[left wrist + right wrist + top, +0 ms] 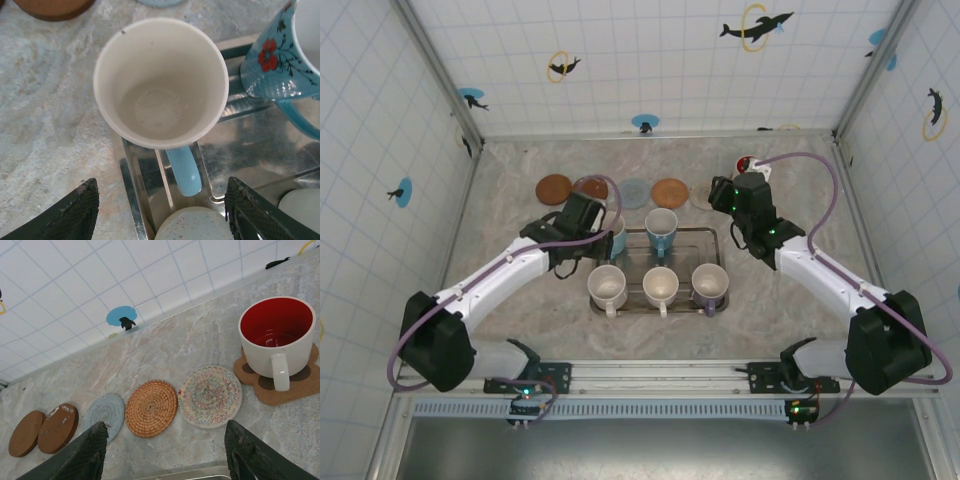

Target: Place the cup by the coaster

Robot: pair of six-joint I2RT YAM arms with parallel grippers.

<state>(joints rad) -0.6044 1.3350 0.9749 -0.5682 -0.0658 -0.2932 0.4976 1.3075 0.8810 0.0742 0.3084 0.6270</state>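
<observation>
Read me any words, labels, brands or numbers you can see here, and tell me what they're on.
None: there is no readable text.
The walls carry only dolphin stickers, the blue mug has only a red flower and dark leafy sprigs, and the red-lined cup and the coasters are unmarked.

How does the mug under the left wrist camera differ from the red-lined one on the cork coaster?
The tapered mug is cream inside with a blue handle; the red-lined mug has a white handle. The tapered mug narrows toward its base; the red-lined mug is straight-sided. The tapered mug stands in the metal tray, the red-lined mug on a cork coaster. Both are upright and empty.
</observation>
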